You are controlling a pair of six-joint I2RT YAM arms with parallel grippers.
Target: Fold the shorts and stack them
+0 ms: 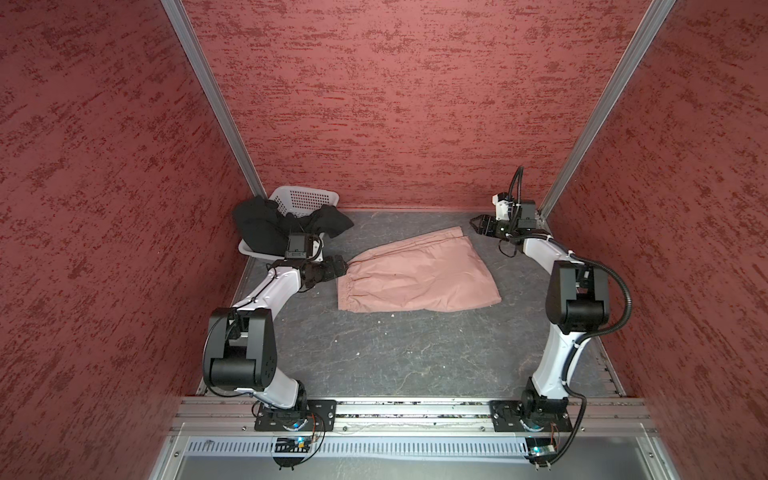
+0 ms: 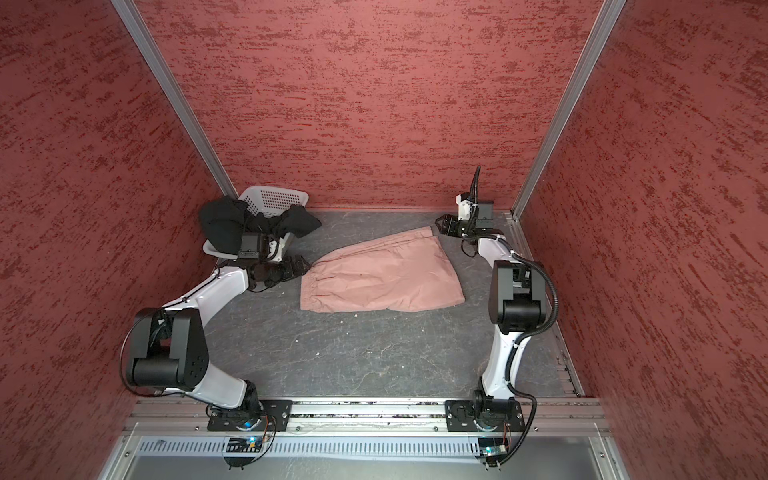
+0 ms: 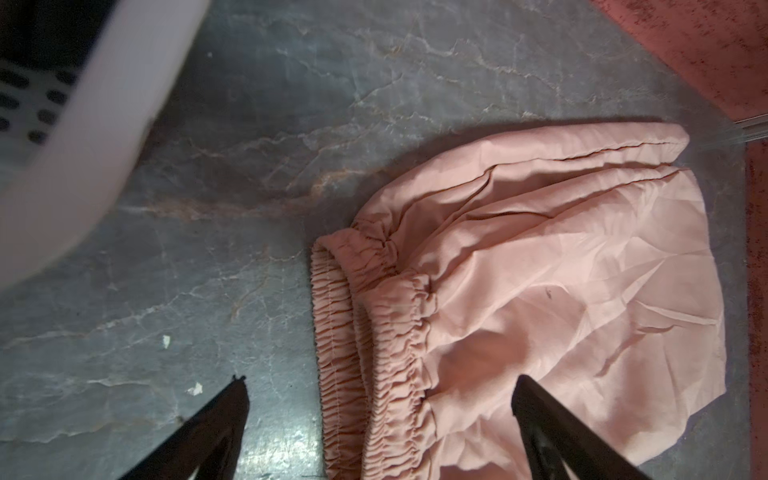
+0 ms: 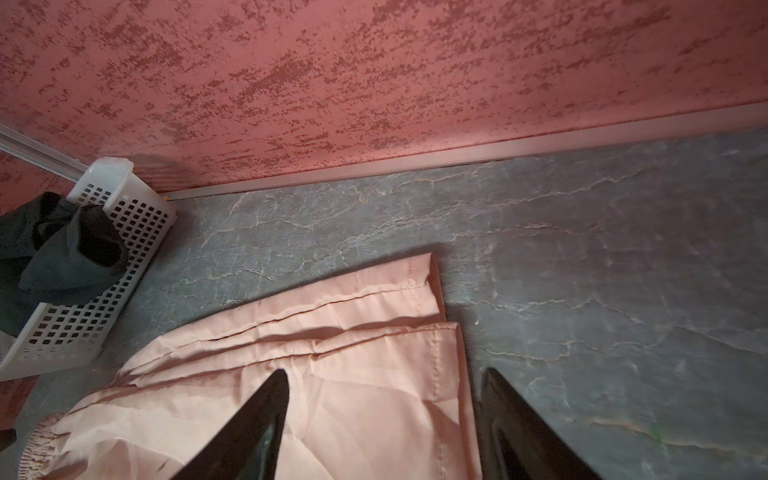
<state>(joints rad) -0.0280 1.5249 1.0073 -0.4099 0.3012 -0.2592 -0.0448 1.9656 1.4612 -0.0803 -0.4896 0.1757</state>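
Pink shorts [image 1: 415, 276]: lying flat in the middle of the grey table [image 1: 395, 353], legs layered, waistband facing the left arm.
Black shorts [image 1: 266, 226]: draping over the white basket [image 1: 307, 197] in the far left corner.
Left gripper [image 1: 343, 266]: hovering beside the waistband, jaws gaping wide, gripping nothing.
Right gripper [image 1: 476, 222]: hovering near the far hem corner, jaws standing apart, gripping nothing.

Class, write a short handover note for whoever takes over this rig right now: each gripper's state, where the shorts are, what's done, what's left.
Left gripper: open, empty, by the pink shorts' waistband.
Right gripper: open, empty, at their leg hems.
Done: pink shorts folded in half, flat on the table.
The black shorts hang unfolded over the basket, far left corner.
Left to do: fold the black shorts, stack both.
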